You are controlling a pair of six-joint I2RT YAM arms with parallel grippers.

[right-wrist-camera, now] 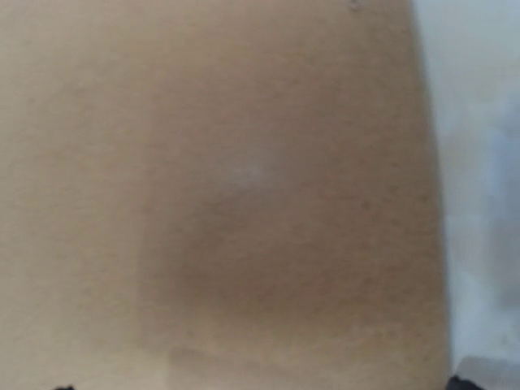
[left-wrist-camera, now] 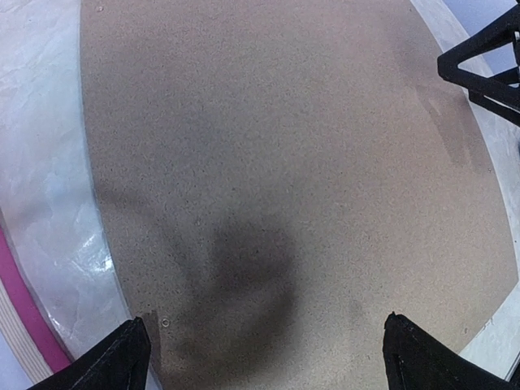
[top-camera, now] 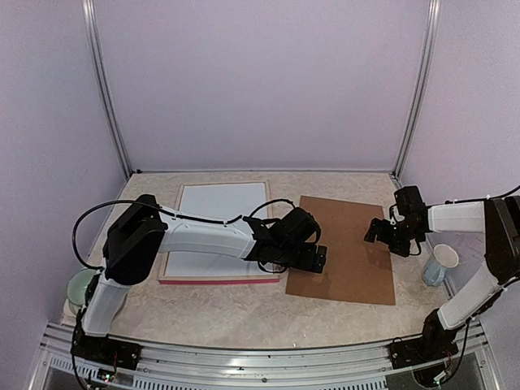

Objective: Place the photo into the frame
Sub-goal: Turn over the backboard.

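Now | left hand point(top-camera: 315, 260) spread wide, empty | right hand point(top-camera: 378, 231) likewise | over board point(top-camera: 349, 264)

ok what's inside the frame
A white sheet fills the frame; no photo in sight. The left arm hides part of its right side.

Brown board point(top-camera: 348, 246), light-blue mug point(top-camera: 439, 266), green bowl point(top-camera: 80, 289)

Even soft light, blurry right-wrist view
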